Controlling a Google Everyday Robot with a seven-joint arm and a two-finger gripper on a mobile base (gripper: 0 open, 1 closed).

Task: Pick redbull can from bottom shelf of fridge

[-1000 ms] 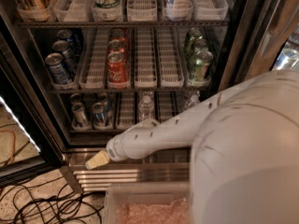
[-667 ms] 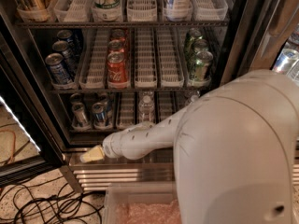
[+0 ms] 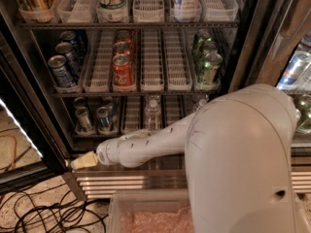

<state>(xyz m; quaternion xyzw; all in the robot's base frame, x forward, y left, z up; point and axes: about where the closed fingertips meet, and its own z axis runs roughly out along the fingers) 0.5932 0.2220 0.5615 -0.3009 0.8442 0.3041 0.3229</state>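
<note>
While the redbull can (image 3: 83,119) stands upright at the front of the left-hand lane on the bottom shelf (image 3: 130,116) of the fridge (image 3: 243,47), my gripper (image 3: 80,161) hangs below it and a little to its left, outside the rack and well apart from it. I cannot tell whether my pincer is spread or pressed together, and nothing shows in its grasp. It sits level with the top edge of the ribbed steel base (image 3: 146,181), near the bottom left corner of the opening.

1 lane to the right of the redbull can stands a twin can (image 3: 103,118), slim and silver-topped like it, and more of the same kind show dimly behind the 2. Further right on the same shelf stands a clear water bottle (image 3: 152,111) in a white slotted lane.

My white arm (image 3: 150,143) runs from the gripper rightward across the front of the shelf to a big rounded housing (image 3: 238,164) that fills the lower right.

On the rack above stand dark-blue soda cans (image 3: 60,72) at the left, red cans (image 3: 121,69) in the middle and green cans (image 3: 210,67) at the right. Black cables (image 3: 43,212) lie on the floor at the lower left, and a clear bin (image 3: 116,212) sits at the bottom edge.
</note>
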